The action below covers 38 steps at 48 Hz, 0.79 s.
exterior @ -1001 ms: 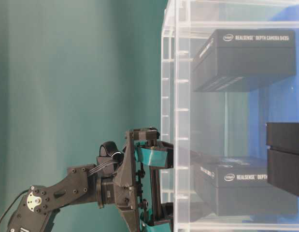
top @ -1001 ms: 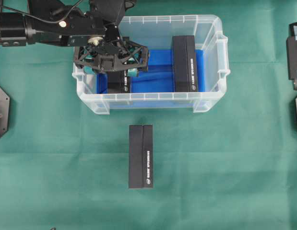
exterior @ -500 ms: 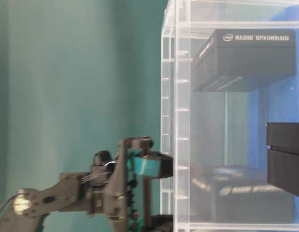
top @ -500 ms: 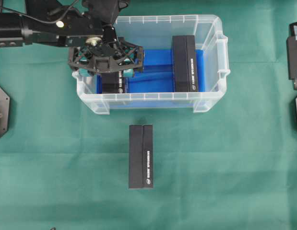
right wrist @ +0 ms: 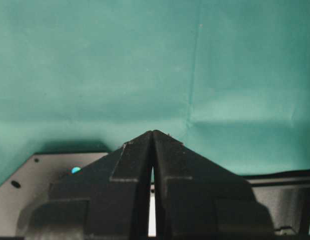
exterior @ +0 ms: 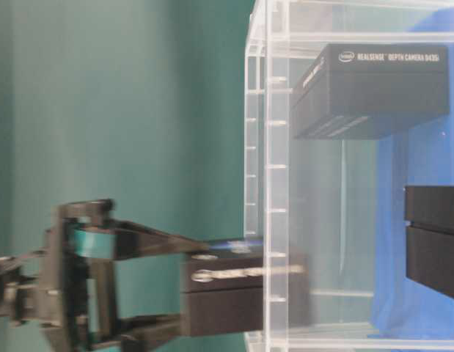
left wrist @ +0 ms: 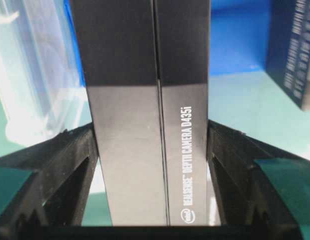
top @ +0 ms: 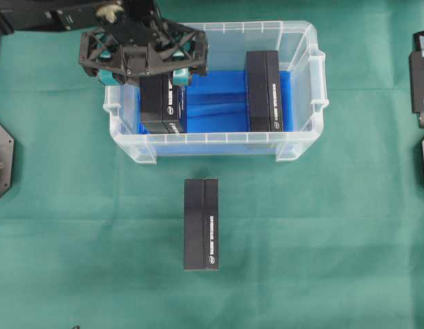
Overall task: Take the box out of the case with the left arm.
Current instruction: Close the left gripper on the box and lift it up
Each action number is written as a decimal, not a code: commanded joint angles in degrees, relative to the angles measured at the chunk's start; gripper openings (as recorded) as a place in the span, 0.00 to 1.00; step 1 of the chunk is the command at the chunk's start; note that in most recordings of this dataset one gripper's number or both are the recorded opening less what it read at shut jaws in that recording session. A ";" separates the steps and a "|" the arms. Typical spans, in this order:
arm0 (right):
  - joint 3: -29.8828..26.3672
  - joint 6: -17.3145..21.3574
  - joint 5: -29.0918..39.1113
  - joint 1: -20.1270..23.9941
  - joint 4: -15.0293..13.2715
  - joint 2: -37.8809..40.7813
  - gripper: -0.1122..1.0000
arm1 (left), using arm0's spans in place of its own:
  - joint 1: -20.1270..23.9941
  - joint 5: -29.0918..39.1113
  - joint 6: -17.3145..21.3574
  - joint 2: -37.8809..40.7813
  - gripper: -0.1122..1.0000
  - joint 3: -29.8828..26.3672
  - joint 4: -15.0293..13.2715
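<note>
Upper left of overhead view: black lattice left gripper [top: 144, 67] clamps long black cardboard box [top: 161, 103], lifted partway above clear plastic case [top: 302, 82] rim | second black box [top: 264, 90] inside at right, third [top: 201, 224] on green cloth [top: 321, 240] below | right gripper [right wrist: 152, 137] closed, empty.
</note>
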 commanded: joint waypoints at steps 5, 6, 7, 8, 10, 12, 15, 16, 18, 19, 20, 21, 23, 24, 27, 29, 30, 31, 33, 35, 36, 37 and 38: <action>-0.53 0.09 -0.26 0.00 -0.18 -0.09 0.10 | 0.09 4.57 0.26 -2.37 0.65 -7.47 0.00; -0.62 0.09 -0.26 0.00 -0.18 -0.09 0.10 | 0.00 5.01 0.26 -2.37 0.65 -8.09 0.00; -0.62 0.09 -0.26 0.00 -0.18 0.00 0.10 | 0.09 5.45 0.26 -2.29 0.65 -8.70 0.00; -0.62 0.09 -0.26 0.00 -0.18 -0.09 0.10 | 0.00 5.89 0.35 -2.29 0.65 -9.23 0.00; -0.62 0.09 -0.26 0.00 -0.18 -0.09 0.10 | 0.00 6.77 0.35 -2.37 0.65 -10.28 0.00; -0.53 0.09 -0.26 0.00 -0.18 -0.09 0.10 | 0.00 7.91 0.35 -2.37 0.65 -11.69 0.00; -0.62 0.18 -0.26 -0.09 -0.18 0.00 0.10 | 0.00 8.96 0.35 -2.37 0.65 -13.18 0.00; -0.62 0.18 -0.26 0.00 -0.18 0.00 0.10 | 0.00 9.14 0.35 -2.37 0.65 -13.54 0.00; -0.62 0.18 -0.26 0.00 -0.18 -0.09 0.10 | 0.00 9.49 0.35 -2.37 0.65 -14.24 0.09; -0.62 0.18 -0.26 -0.09 -0.18 -0.09 0.10 | 0.00 9.49 0.35 -2.29 0.65 -14.41 0.09; -0.62 0.18 -0.26 0.00 -0.18 -0.09 0.10 | -0.09 9.58 0.35 -2.29 0.65 -14.50 0.09; -0.62 0.18 -0.26 0.00 -0.18 0.00 0.10 | 0.00 9.67 0.35 -2.20 0.65 -14.59 0.09; -0.62 0.18 -0.26 0.00 -0.18 -0.09 0.10 | -0.09 9.67 0.35 -2.20 0.65 -14.68 0.18; -0.53 0.18 -0.26 0.00 -0.18 -0.09 0.10 | -0.09 9.58 0.35 -2.20 0.65 -14.68 0.18; -0.62 0.18 -0.26 0.00 -0.18 0.00 0.10 | -0.26 9.67 0.26 -2.11 0.65 -14.59 0.18; -0.62 0.18 -0.26 0.00 -0.18 -0.09 0.10 | -0.26 9.67 0.18 -2.11 0.65 -14.59 0.26; -0.53 0.18 -0.26 0.00 -0.18 -0.09 0.10 | -0.35 9.67 0.18 -2.11 0.65 -14.59 0.26; -0.62 0.18 -0.26 0.00 -0.18 -0.09 0.10 | -0.35 9.67 0.18 -2.11 0.65 -14.59 0.26; -0.62 0.18 -0.26 0.00 -0.18 0.00 0.10 | -0.35 9.67 0.18 -2.20 0.65 -14.50 0.26; -0.62 0.18 -0.26 0.00 -0.18 -0.09 0.10 | -0.35 9.67 0.18 -2.20 0.65 -14.50 0.26; -0.53 0.18 -0.26 0.00 -0.18 0.00 0.10 | -0.35 9.67 0.18 -2.20 0.65 -14.50 0.26; -0.53 0.18 -0.26 0.00 -0.18 -0.09 0.10 | -0.35 9.67 0.18 -2.20 0.65 -14.50 0.35; -0.62 0.18 -0.26 0.00 -0.18 -0.09 0.10 | -0.35 9.67 0.18 -2.20 0.65 -14.50 0.26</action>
